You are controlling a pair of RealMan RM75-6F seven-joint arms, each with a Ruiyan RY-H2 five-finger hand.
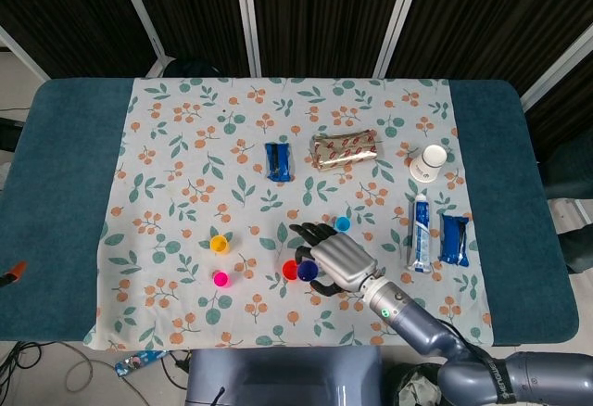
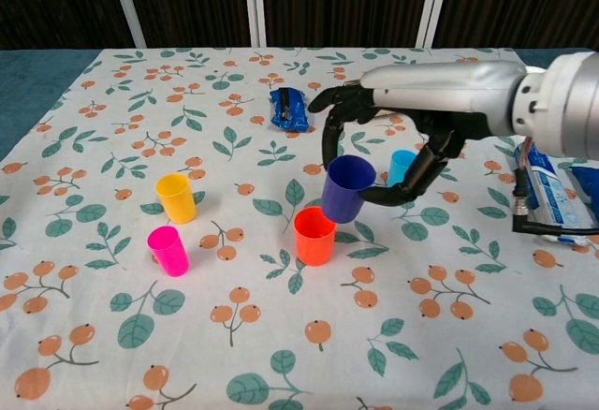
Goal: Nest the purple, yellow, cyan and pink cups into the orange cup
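My right hand (image 2: 398,124) (image 1: 335,260) grips the purple cup (image 2: 347,188) (image 1: 307,269), lifted and tilted, just above and right of the orange cup (image 2: 314,235) (image 1: 291,268). The cyan cup (image 2: 402,162) (image 1: 343,224) stands upright behind the hand, partly hidden in the chest view. At the left stand the yellow cup (image 2: 175,197) (image 1: 219,243) and, nearer the front, the pink cup (image 2: 168,250) (image 1: 221,278). My left hand is not visible in either view.
On the floral cloth (image 1: 185,146) lie a blue packet (image 1: 278,160) and a gold-wrapped bar (image 1: 345,149) at the back. A white paper cup (image 1: 429,161), a toothpaste tube (image 1: 418,232) and another blue packet (image 1: 453,238) sit at the right.
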